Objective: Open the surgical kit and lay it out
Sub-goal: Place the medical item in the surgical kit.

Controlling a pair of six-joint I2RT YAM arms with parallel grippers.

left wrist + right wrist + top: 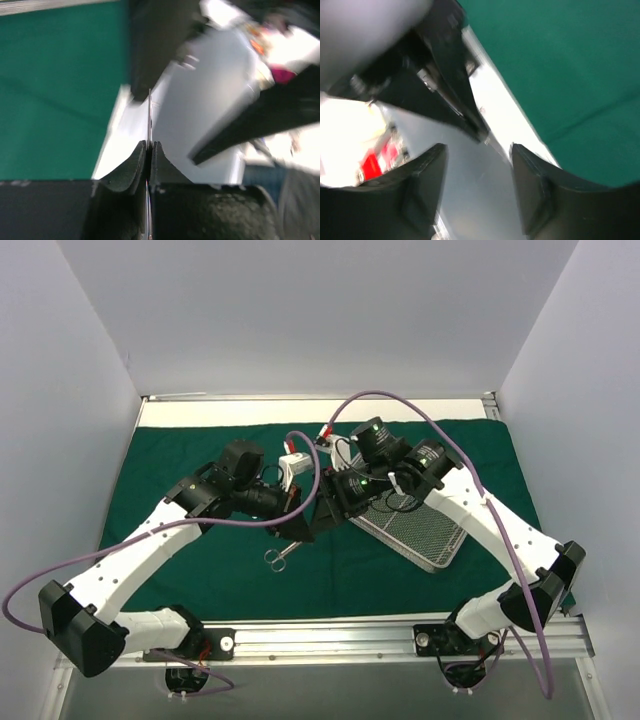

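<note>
The dark green drape [180, 445] lies spread flat on the table; it also shows in the left wrist view [50, 90] and the right wrist view [570, 60]. The silver wire-mesh tray [418, 532] sits on it right of centre. My left gripper [298, 528] [149, 143] is shut on a slim steel instrument [149, 112], seen edge-on sticking out past its fingertips. A scissors-like instrument [280, 555] with ring handles shows just below those fingers in the top view. My right gripper [328, 508] [479, 150] is open and empty, right next to the left one.
The right arm [470, 505] reaches over the tray's far end. A purple cable [400, 400] arcs above the middle. White walls close in the left, back and right. A metal rail [330, 640] runs along the near edge.
</note>
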